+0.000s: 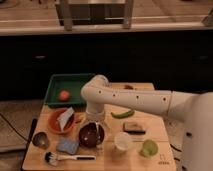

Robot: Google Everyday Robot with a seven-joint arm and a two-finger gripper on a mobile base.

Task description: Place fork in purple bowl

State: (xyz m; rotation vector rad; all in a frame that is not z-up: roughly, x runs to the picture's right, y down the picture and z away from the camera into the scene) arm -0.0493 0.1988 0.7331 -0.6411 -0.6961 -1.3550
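The purple bowl stands on the wooden table, at the front middle. A slim pale fork shows inside the bowl, nearly upright toward its right rim. My white arm reaches in from the right and bends down, so my gripper hangs right over the bowl's back edge, just above the fork. The arm hides where the gripper meets the fork.
A green tray at the back left holds an orange-red ball. Around the bowl stand an orange-red bowl with a white card, a small grey metal bowl, a blue sponge, a dish brush, a white cup, a green pepper, a dark block and a green cup.
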